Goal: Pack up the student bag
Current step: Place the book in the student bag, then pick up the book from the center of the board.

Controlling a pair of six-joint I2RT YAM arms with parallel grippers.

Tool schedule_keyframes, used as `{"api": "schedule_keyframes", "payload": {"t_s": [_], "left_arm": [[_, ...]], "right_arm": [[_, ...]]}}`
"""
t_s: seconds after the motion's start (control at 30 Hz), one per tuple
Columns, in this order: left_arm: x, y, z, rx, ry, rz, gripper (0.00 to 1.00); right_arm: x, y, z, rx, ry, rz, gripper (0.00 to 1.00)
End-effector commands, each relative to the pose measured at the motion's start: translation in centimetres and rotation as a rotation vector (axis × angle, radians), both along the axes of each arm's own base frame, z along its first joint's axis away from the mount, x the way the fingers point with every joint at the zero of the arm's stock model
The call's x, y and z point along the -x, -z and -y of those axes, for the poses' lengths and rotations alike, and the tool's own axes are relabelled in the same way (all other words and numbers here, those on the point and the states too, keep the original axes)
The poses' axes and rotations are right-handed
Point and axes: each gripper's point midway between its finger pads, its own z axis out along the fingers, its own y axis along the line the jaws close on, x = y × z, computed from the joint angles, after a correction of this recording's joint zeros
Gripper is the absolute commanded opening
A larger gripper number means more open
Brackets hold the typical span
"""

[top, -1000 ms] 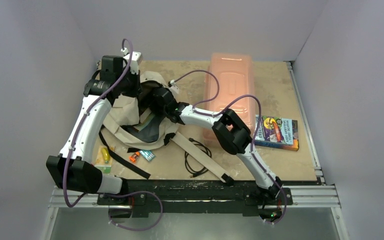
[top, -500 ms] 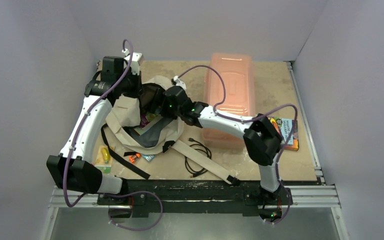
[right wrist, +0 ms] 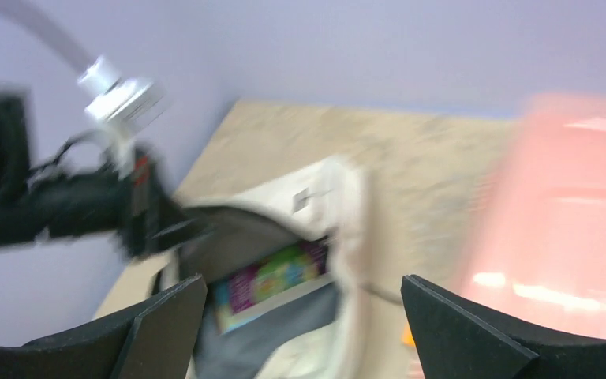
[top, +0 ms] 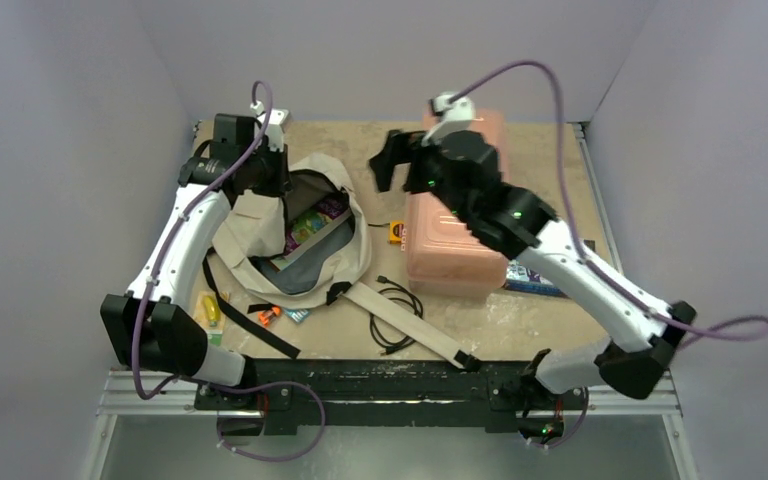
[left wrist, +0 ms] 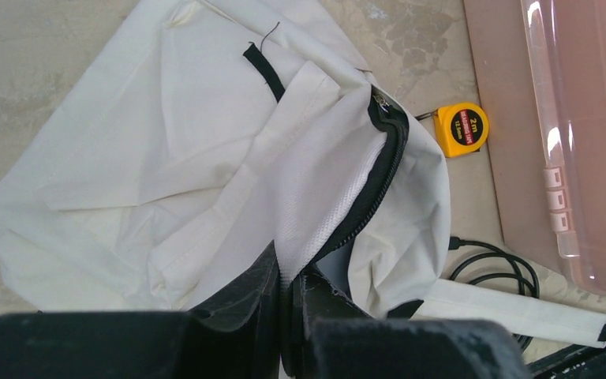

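Tape measure (left wrist: 461, 130) beside pink box (left wrist: 592, 158); left fingers (left wrist: 241, 296) pinch student bag (left wrist: 166, 158), right fingers (right wrist: 166, 332) spread empty

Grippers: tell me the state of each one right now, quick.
Left gripper: shut on the opening edge of the bag.
Right gripper: open, holding nothing.

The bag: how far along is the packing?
One colourful book lies inside the open student bag. The left gripper holds the bag's rim open; the right gripper hangs open and empty above the table. Left out: the yellow tape measure, the black cable and small items beside the bag.
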Motion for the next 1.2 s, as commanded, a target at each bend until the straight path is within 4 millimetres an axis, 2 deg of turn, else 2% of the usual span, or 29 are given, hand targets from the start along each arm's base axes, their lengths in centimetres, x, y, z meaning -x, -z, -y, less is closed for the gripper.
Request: {"api": "schedule_keyframes", "payload": {"t_s": [0.0,0.13,0.17,0.23,0.3,0.4,0.43,0.53,0.57,0.63,0.73,0.8,0.87,0.93,1.17], "left_arm": [[-0.8,-1.5,0.9,0.061,0.015,0.053,0.08],[-0.6,-1.2,0.9,0.068,0.010,0.060,0.11],[-0.5,-1.1,1.0,0.069,0.012,0.059,0.11],[-0.4,-1.0,1.3,0.069,0.020,0.053,0.10],[-0.3,-0.9,1.8,0.071,0.035,0.048,0.10],[-0.2,-0.9,2.3,0.073,0.050,0.045,0.10],[-0.2,-0.9,2.5,0.075,0.055,0.044,0.10],[-0.1,-1.1,2.7,0.087,0.060,0.042,0.10],[-0.1,-1.1,2.8,0.091,0.062,0.042,0.10],[0.0,-1.2,3.0,0.103,0.066,0.039,0.10],[0.1,-1.3,3.3,0.121,0.073,0.035,0.10],[0.2,-1.5,3.6,0.137,0.082,0.035,0.10],[0.2,-1.5,3.8,0.144,0.086,0.034,0.10],[0.2,-1.4,3.9,0.149,0.089,0.029,0.10],[0.5,-1.4,4.5,0.151,0.110,0.028,0.10]], "right_arm": [[-3.1,-2.4,16.7,0.158,0.410,0.094,0.99],[-4.1,0.5,28.4,0.122,0.728,0.043,0.99],[-3.9,1.5,29.5,0.090,0.761,0.015,0.99],[-3.2,3.6,33.5,-0.024,0.881,-0.051,0.99],[-2.2,6.6,36.0,-0.150,0.957,-0.142,0.99],[-0.2,11.1,37.1,-0.360,0.961,-0.270,0.99],[0.6,13.3,37.1,-0.384,0.957,-0.311,0.99],[3.1,17.1,36.2,-0.427,0.915,-0.411,0.99],[3.8,18.2,35.8,-0.439,0.901,-0.445,0.99],[4.9,19.5,34.1,-0.613,0.913,-0.522,0.99],[6.6,21.5,32.6,-0.687,0.906,-0.607,0.99],[6.9,23.6,31.0,-0.771,0.862,-0.689,0.99],[7.3,25.7,30.5,-0.807,0.871,-0.735,0.98],[7.5,26.8,30.6,-0.817,0.889,-0.738,0.97],[6.3,28.1,34.4,-0.716,1.034,-0.587,0.99]]}}
